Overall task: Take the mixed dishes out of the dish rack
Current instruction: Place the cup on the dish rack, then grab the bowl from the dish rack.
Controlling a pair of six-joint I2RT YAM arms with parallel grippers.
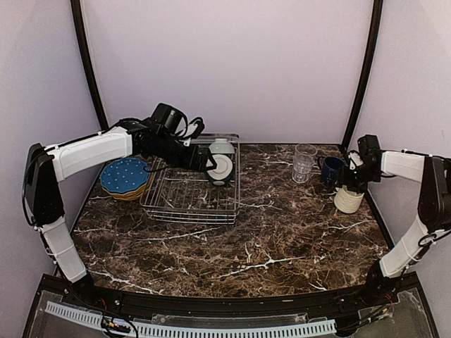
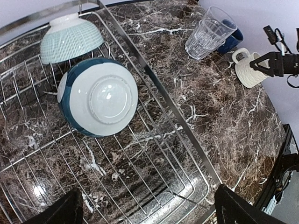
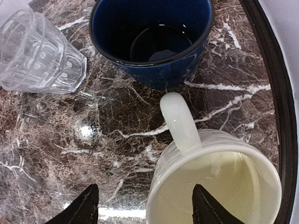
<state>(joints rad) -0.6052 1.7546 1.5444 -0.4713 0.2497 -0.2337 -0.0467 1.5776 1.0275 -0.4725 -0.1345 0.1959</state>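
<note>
The dish rack (image 1: pixel 187 215), a silver wire basket, sits at the back left of the marble surface (image 1: pixel 282 239). It holds two bowls on edge: a white bowl with a navy band (image 2: pixel 100 95) and a ribbed pale green bowl (image 2: pixel 70 37) just behind it. The left jaws hang wide open above the rack's floor, touching nothing. The right jaws (about half open) straddle the rim of a cream mug (image 3: pixel 219 186) and grip nothing. The cream mug stands beside a blue mug (image 3: pixel 152 42) and a clear glass (image 3: pixel 42 51).
</note>
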